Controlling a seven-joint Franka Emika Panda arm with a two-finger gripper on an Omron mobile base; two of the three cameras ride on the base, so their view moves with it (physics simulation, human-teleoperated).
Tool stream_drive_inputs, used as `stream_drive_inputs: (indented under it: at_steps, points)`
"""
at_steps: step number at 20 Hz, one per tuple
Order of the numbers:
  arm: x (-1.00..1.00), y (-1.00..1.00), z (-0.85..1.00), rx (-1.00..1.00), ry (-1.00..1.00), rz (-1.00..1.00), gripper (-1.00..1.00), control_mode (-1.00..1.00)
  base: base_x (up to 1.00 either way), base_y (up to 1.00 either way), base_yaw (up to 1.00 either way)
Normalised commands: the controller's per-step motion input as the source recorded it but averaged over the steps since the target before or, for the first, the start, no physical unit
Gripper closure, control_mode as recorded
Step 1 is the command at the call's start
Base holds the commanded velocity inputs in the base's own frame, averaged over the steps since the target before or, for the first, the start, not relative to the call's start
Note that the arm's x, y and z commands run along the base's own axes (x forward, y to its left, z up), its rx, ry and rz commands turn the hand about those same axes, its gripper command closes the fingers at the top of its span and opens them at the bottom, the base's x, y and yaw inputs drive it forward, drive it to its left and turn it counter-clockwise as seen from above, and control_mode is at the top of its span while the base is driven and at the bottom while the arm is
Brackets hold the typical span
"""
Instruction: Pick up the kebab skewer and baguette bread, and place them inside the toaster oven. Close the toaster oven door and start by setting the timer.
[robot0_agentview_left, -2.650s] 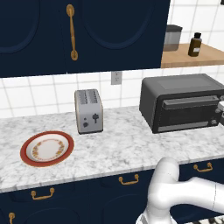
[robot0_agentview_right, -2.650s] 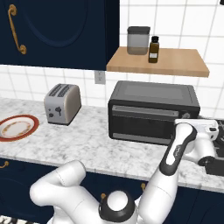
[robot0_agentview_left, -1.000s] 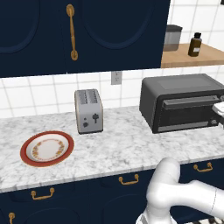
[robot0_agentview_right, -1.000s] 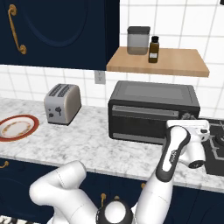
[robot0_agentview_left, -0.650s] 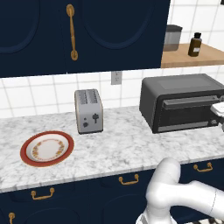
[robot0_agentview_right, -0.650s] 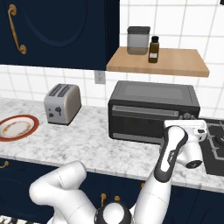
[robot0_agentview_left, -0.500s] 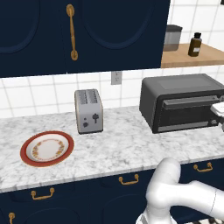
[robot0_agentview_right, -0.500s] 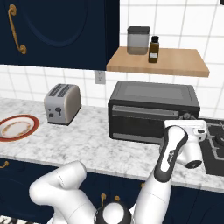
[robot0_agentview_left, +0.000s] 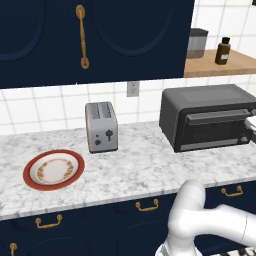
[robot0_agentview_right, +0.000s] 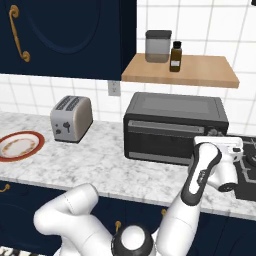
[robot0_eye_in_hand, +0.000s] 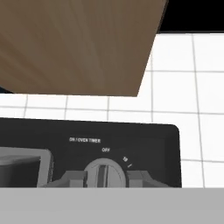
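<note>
We have swung our white arm's two-finger gripper (robot0_eye_in_hand: 105, 178) in from the right of the large dark grey-black toaster oven (robot0_agentview_right: 175, 127) on the marble counter; its fingers now clamp the round timer knob (robot0_eye_in_hand: 105, 173), door shut, ready to turn.

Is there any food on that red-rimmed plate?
No, the plate on the counter shows just its patterned white centre, with nothing lying on it.
</note>
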Motion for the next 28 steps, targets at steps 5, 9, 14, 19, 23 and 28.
stream_drive_inputs:
  at_steps: [5,9,14,19,23,28]
  points:
    - [0.39,0.08,0.04,-0.05,-0.06,-0.05,1.0,-1.0,0.0,0.0,0.0]
    - [0.4,0.1,0.11,-0.04,-0.09,-0.11,1.0,-1.0,0.0,0.0,0.0]
    - [0.25,0.25,0.18,-0.01,-0.09,-0.16,1.0,-1.0,0.0,0.0,0.0]
    - [0.0,0.35,0.2,0.0,-0.01,-0.15,1.0,-1.0,0.0,0.0,0.0]
    - [0.06,0.47,0.19,0.0,0.0,-0.14,1.0,-1.0,0.0,0.0,0.0]
    - [0.06,0.36,0.15,0.0,0.0,-0.08,1.0,-1.0,0.0,0.0,0.0]
